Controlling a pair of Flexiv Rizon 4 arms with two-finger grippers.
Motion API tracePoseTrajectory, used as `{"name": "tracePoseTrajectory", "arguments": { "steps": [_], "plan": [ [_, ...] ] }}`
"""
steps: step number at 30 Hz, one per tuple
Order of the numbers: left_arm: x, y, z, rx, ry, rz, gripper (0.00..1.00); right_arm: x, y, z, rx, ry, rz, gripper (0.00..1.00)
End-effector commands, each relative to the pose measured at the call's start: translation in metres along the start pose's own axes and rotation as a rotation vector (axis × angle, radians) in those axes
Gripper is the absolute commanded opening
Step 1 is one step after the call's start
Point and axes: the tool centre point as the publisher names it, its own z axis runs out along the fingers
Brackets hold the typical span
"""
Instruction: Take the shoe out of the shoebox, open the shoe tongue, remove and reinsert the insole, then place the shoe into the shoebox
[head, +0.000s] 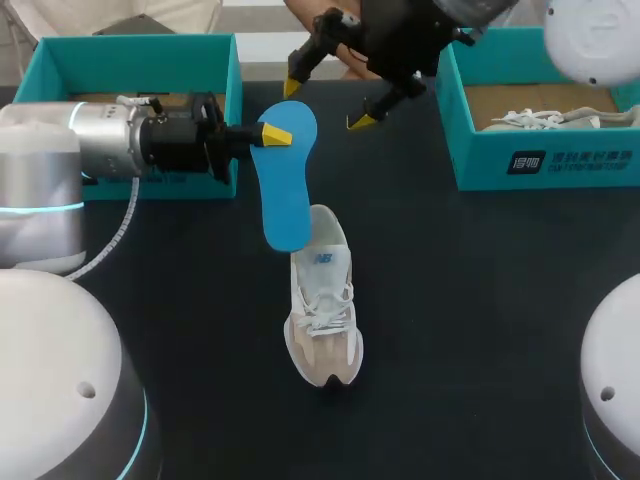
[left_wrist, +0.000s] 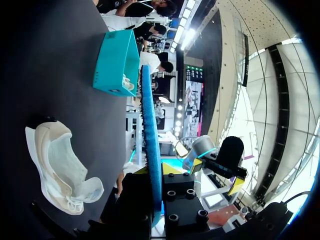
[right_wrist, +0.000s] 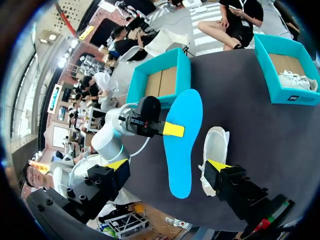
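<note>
Closest to you are the white round parts of your left arm (head: 55, 370) and right arm (head: 615, 380), one at each near corner. Just past them the white shoe (head: 325, 300) lies on the dark table (head: 480, 300), out of its box, with its toe toward you. Your left gripper (head: 275, 135) pinches the far end of the blue insole (head: 285, 190) and holds it up off the table, with its near end by the heel of the shoe. I think that keeps it ready to slide back in. Your right gripper (head: 327, 105) hangs above the held end with its fingers spread wide and nothing in them, maybe waiting to help. At the far left, a teal shoebox (head: 135, 45) looks empty, so the shoe likely goes there last. The other teal box (head: 540, 160), at the far right, has another shoe (head: 540, 118) in it.
</note>
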Motion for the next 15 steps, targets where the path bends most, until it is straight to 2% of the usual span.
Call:
{"name": "tracePoseTrajectory", "arguments": {
  "steps": [1,4,15],
  "plan": [
    [-0.0002,0.0005,0.0,0.0,-0.002,0.0,0.0,0.0115,0.0005,0.0069,-0.006,-0.275,-0.006,1.0],
    [-0.0002,0.0005,0.0,0.0,-0.002,0.0,0.0,0.0141,-0.002,0.0111,-0.024,-0.343,0.008,1.0],
    [-0.0002,0.0005,0.0,0.0,-0.002,0.0,0.0,0.0141,-0.002,0.0111,-0.024,-0.343,0.008,1.0]
  ]
}}
